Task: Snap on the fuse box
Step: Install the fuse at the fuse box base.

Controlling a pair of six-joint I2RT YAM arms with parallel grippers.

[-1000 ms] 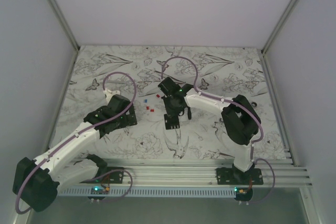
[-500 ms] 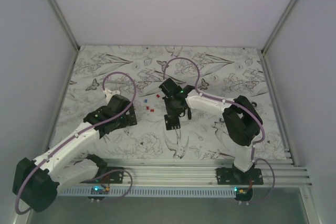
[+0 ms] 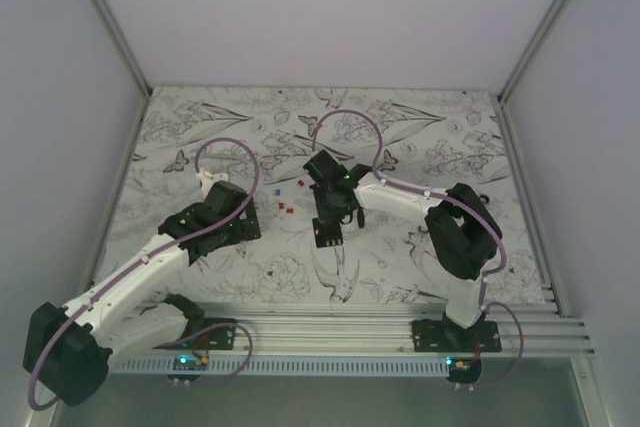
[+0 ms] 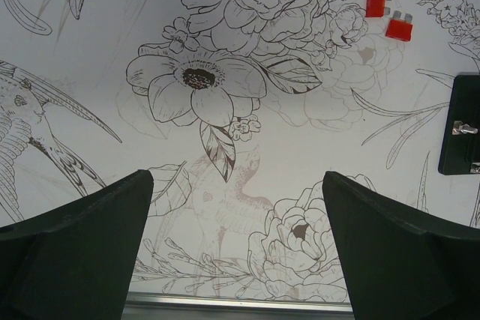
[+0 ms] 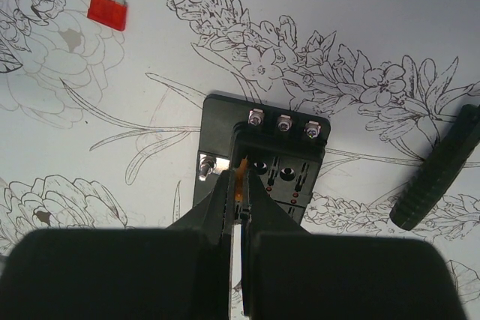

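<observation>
From above, the fuse box lies flat in the middle of the bench. The right pincer reaches over it from the right, elbow bent. The left pincer hangs low just left of the box.

The left wrist view shows that pincer's fingers wide apart over bare bench, holding nothing. Two red fuses lie loose beyond.

The right wrist view shows the fingers together, clamped on a thin orange fuse at a slot on the box's left side. Other slots look unfilled, so the job seems only partly done.
</observation>
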